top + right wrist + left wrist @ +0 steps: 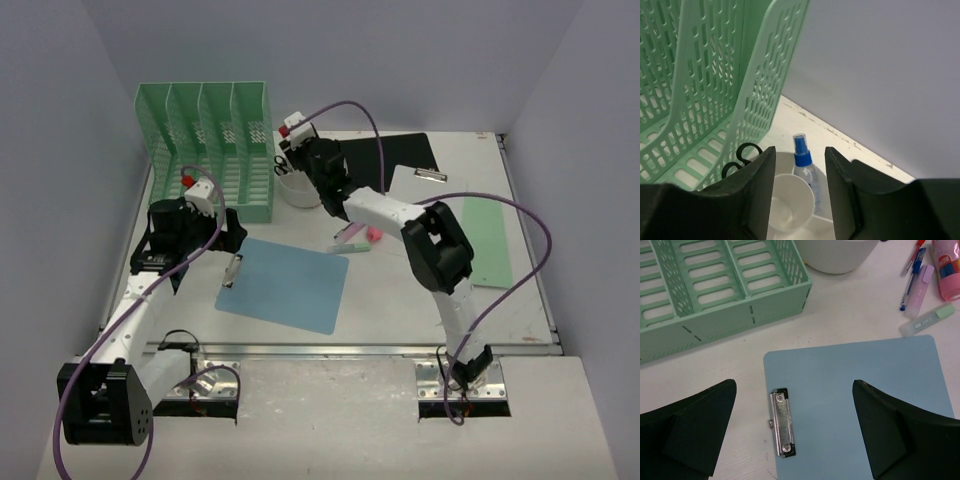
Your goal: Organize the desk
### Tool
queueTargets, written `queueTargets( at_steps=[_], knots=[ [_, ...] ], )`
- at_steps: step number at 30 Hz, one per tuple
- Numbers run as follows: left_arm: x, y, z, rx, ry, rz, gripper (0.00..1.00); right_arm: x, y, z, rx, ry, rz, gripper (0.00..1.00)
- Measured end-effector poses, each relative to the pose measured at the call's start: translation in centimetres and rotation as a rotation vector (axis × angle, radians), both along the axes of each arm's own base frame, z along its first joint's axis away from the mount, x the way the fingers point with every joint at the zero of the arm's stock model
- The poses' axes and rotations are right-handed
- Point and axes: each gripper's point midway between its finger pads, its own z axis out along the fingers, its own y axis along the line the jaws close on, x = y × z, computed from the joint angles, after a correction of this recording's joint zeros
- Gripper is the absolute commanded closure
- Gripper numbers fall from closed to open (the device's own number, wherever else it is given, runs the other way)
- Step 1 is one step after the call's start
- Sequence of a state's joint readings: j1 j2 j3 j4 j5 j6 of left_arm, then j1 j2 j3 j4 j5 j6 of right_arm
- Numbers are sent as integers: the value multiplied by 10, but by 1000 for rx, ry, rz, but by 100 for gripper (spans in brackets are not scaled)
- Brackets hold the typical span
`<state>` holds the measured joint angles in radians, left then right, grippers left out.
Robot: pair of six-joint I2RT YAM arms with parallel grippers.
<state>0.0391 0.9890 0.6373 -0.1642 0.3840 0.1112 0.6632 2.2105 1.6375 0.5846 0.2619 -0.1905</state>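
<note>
The desk (400, 300) is a white tabletop. On it lies a blue clipboard (290, 285), its metal clip (781, 422) at the left edge. My left gripper (794, 390) hovers open over that clip end, jaws wide apart and empty; the top view shows the left gripper (232, 268) at the clipboard's left edge. My right gripper (800, 150) is open above a white pen holder (790, 200). A clear spray bottle with a blue cap (801, 167) stands in the holder, showing between the fingers with a gap on each side. Black scissors (740, 157) stick out of the holder.
A mint-green file rack (210, 140) stands at the back left, beside the pen holder (293, 192). Pens (914, 275), a highlighter (927, 320) and a pink item (946, 270) lie right of the holder. A black clipboard (405, 150), a pale clipboard (430, 195) and a green sheet (490, 240) lie at the right.
</note>
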Motion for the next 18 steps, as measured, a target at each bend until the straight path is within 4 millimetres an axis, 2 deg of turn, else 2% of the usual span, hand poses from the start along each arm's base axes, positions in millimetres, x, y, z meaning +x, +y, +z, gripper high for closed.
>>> queueTargets(
  at_steps=[2,5,7,8,9,11,12,14,16,18],
  knots=[
    [-1,0,1,1,-3,2,0,-11,-14,20,25,46,-17,53],
    [-1,1,5,3,-16,6,0,-25,-52,58,104,126,-74,52],
    [-2,1,7,4,-23,7,0,-31,-88,73,166,206,-135,52],
    [-2,1,8,3,-27,8,0,-31,-111,74,193,253,-178,52],
    [-2,1,9,2,-29,8,0,-32,-134,71,213,306,-224,56],
    [-2,1,11,2,-35,8,0,-33,-171,52,218,402,-292,57],
    [-2,1,12,2,-38,8,0,-34,-190,38,209,447,-325,53],
    [-3,1,13,3,-43,8,0,-49,-217,-7,145,550,-355,51],
    [-3,1,14,3,-45,8,0,-72,-225,-53,41,654,-323,43],
    [-3,1,14,9,-49,4,0,-98,-222,-93,-77,739,-219,39]
  ],
)
